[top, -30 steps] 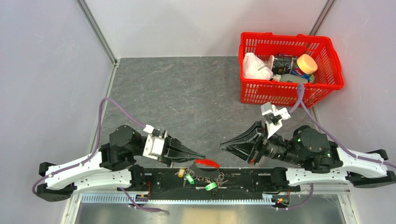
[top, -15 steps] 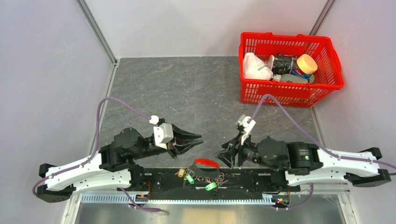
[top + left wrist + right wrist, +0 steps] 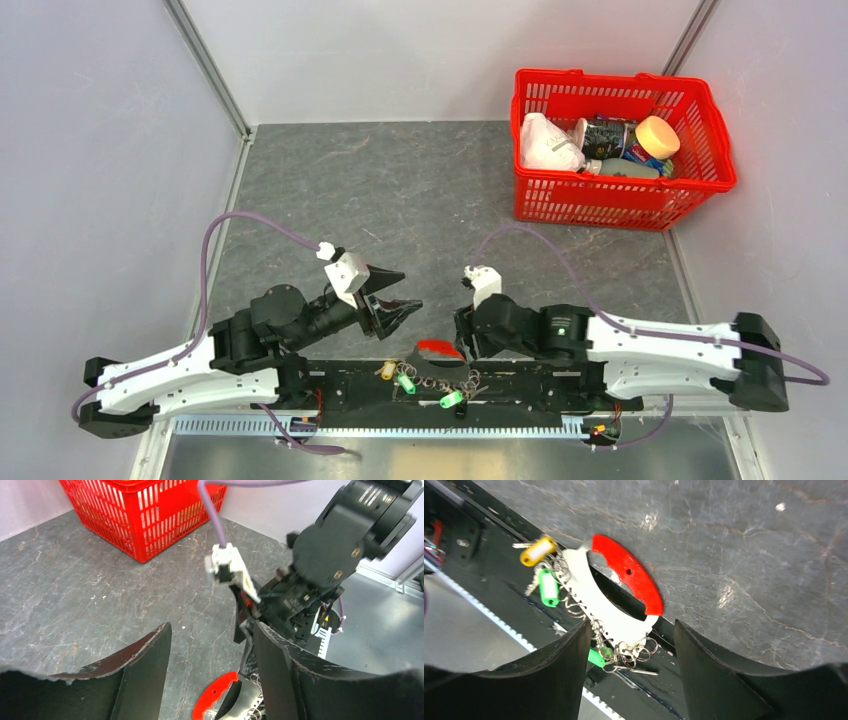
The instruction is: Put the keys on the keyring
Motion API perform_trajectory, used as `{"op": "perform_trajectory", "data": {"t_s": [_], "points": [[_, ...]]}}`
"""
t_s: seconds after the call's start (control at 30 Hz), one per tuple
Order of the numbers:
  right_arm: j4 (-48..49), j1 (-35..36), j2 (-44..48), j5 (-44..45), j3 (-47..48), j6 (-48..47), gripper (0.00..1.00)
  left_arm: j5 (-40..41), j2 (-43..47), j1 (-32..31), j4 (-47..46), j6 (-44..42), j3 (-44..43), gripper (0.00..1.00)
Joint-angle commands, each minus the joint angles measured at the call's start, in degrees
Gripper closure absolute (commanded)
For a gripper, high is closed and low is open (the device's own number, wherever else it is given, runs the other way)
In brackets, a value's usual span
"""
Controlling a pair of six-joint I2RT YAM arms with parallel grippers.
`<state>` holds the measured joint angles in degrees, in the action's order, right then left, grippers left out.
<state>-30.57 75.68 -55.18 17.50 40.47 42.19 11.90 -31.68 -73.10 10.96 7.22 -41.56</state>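
While both arms lean in over the near edge of the worktop, neither holds anything.

- Left gripper [image 3: 410, 290]: claw spread and empty, hovering left of the middle, tips aimed at the other arm.
- Keys [image 3: 547, 587]: bunched on the black rail [image 3: 520, 385] along the near edge. Yellow and green tags show, and the split rings are tangled against the keyring [image 3: 626, 572]. Whether any are threaded, I cannot tell.
- Keyring: lies flat, red side toward the worktop, the rest over the rail.
- Right gripper [image 3: 631, 622]: claw spread and empty, directly above the ring.
- Red basket [image 3: 690, 190]: far right corner, well apart.

Risks:
- The ring straddles the lip, so a closing claw may clip one side and flick it.
- Tangled rings may drag keys off the rail.
- The wrists are near enough to knock.
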Motion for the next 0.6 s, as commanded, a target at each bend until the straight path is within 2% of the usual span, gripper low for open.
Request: {"op": "perform_trajectory", "data": {"t_s": [0.0, 0.07, 0.17, 0.57], "points": [[6.86, -1.28, -7.50, -6.63, -0.36, 0.37, 0.30, 3.45, 1.06, -0.11, 0.47, 3.28, 0.58, 0.28], [8.34, -1.50, -11.85, -8.44, 0.39, -1.14, 0.28, 3.67, 1.18, -0.11, 1.14, 3.65, 0.60, 0.22], [10.20, -1.66, -16.64, -9.85, 0.92, -3.18, 0.26, 3.39, 1.58, -0.11, 1.72, 3.75, 0.69, 0.19], [10.00, -2.19, -25.58, -4.98, 3.66, -4.72, 0.23, 4.67, 5.37, -0.11, 2.99, 3.22, 1.56, 0.16]]}}
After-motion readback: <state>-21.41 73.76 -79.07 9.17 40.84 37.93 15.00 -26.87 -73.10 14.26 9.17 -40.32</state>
